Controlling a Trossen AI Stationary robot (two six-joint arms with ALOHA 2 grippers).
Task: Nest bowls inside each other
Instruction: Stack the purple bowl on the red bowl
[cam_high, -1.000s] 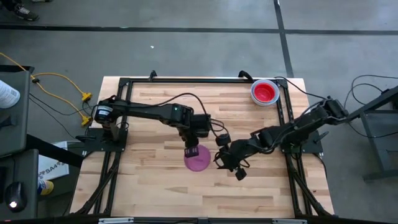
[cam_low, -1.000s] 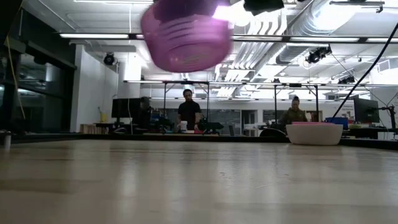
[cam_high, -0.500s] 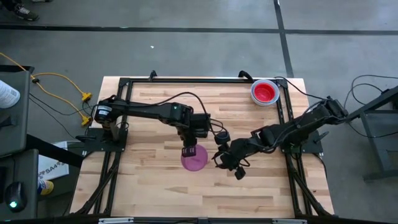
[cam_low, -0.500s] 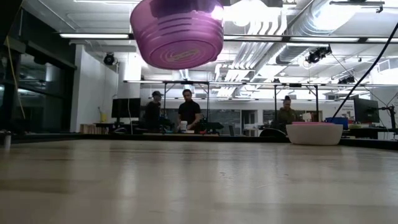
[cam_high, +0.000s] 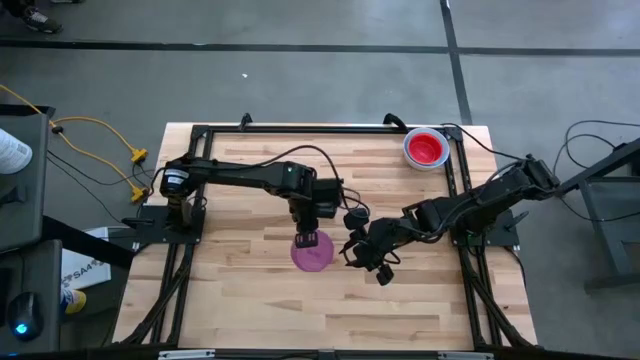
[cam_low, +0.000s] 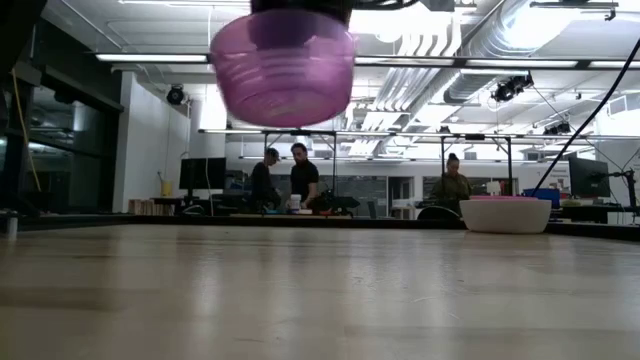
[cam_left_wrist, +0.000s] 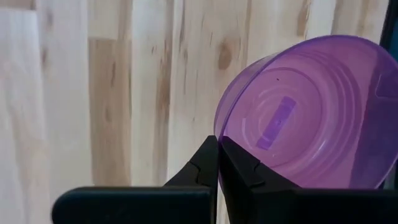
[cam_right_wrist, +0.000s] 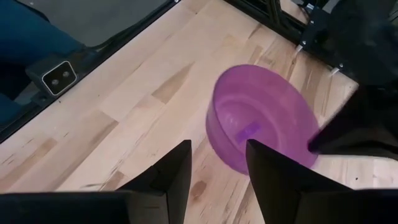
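Observation:
A translucent purple bowl (cam_high: 312, 252) hangs in the air over the middle of the table, high above the tabletop in the low view (cam_low: 284, 72). My left gripper (cam_high: 305, 239) is shut on it from above. My right gripper (cam_high: 363, 262) stands open just to the bowl's right, pointing at the bowl (cam_right_wrist: 261, 121), with nothing between its fingers. A red bowl (cam_high: 426, 148) sits nested in a white one (cam_low: 505, 215) at the table's far right corner. My left gripper pinches the purple bowl's rim (cam_left_wrist: 217, 132) at its far side, one finger inside the bowl and one outside. The fingers come from above, pointing steeply down. The bowl hangs below them, opening up, about level and lifted clear of the table.
A black frame (cam_high: 300, 130) runs along the table's far edge and down both sides. Bare wood lies in front of the hanging bowl. People stand at benches (cam_low: 290, 185) in the room behind the table.
The purple bowl, held by my left gripper, has swung from a slant to about level and has drifted slightly toward the table's left. It stays clear of the table.

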